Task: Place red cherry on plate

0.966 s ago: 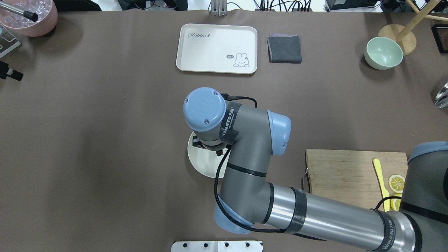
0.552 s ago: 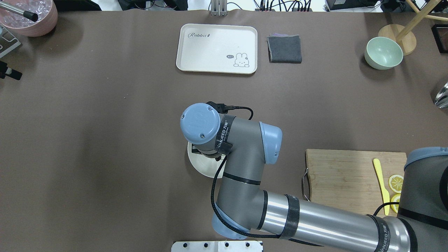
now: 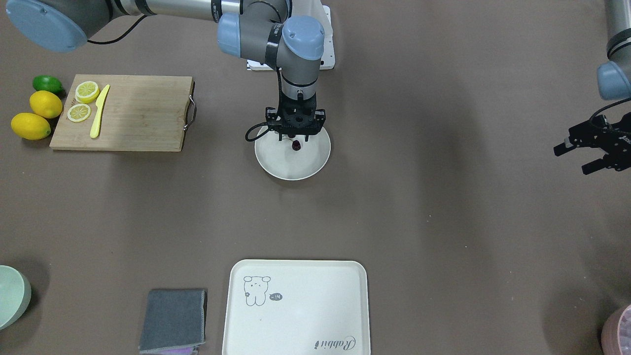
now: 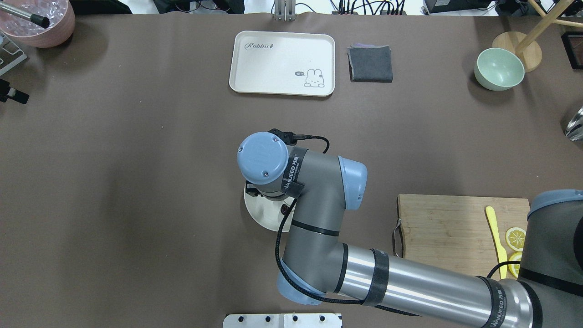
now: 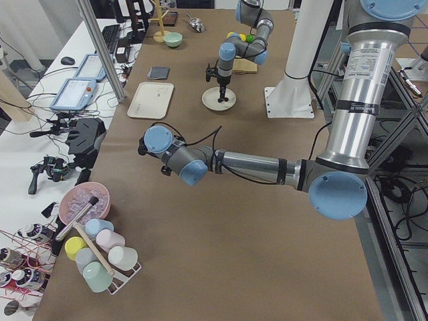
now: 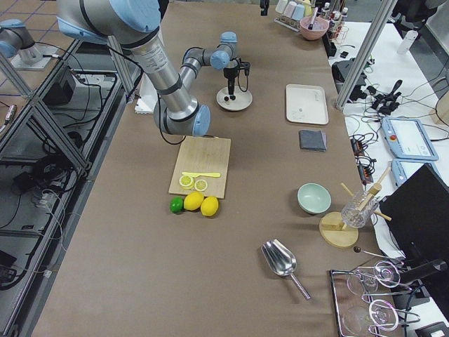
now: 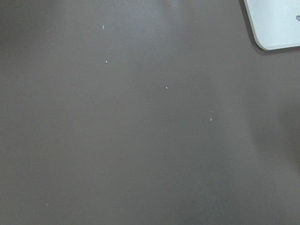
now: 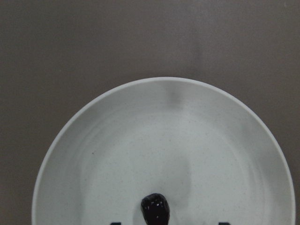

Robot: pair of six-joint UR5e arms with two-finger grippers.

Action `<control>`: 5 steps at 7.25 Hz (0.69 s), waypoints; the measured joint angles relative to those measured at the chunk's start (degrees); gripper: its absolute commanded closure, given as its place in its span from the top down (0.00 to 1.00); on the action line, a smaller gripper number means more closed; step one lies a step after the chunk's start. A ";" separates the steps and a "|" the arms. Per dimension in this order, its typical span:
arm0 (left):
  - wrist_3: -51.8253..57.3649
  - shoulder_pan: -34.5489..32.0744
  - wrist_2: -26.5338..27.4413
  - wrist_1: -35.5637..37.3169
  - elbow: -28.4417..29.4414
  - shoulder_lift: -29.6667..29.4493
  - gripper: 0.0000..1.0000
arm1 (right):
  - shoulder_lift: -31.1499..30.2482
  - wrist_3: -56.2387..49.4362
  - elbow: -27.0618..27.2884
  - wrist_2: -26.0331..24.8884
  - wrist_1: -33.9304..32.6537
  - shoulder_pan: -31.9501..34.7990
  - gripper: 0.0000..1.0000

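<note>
Plate (image 8: pixel 70 154) carries the red cherry (image 8: pixel 154 208) — right gripper (image 3: pixel 295 138) hangs just above it, jaws spread, empty; left gripper (image 3: pixel 570 161) hovers well apart — likewise unclenched.

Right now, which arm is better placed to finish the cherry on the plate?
Right. The right gripper hangs over the plate, jaws spread, the red cherry just below them; the left gripper sits far off over bare table.

Overhead view: the right arm (image 4: pixel 319 205) conceals the right gripper (image 3: pixel 295 139) and most of the plate (image 4: pixel 262 215). Right wrist view: the lower edge cuts off the plate's near rim and the base of the red cherry (image 8: pixel 154 208), whose stems are indiscernible.
</note>
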 measured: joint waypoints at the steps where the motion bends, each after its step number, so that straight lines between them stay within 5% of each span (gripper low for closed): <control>1: -0.02 0.00 0.00 0.00 0.02 -0.04 0.98 | -0.24 -0.08 2.92 2.67 -1.66 1.86 1.00; 3: -0.03 0.04 -0.04 0.02 0.14 -0.04 0.98 | -2.63 -0.76 14.04 9.34 -9.02 6.65 1.00; 5: -0.03 0.11 -0.06 0.60 0.41 -0.14 0.98 | -11.60 -3.47 28.22 12.84 -14.01 11.33 1.00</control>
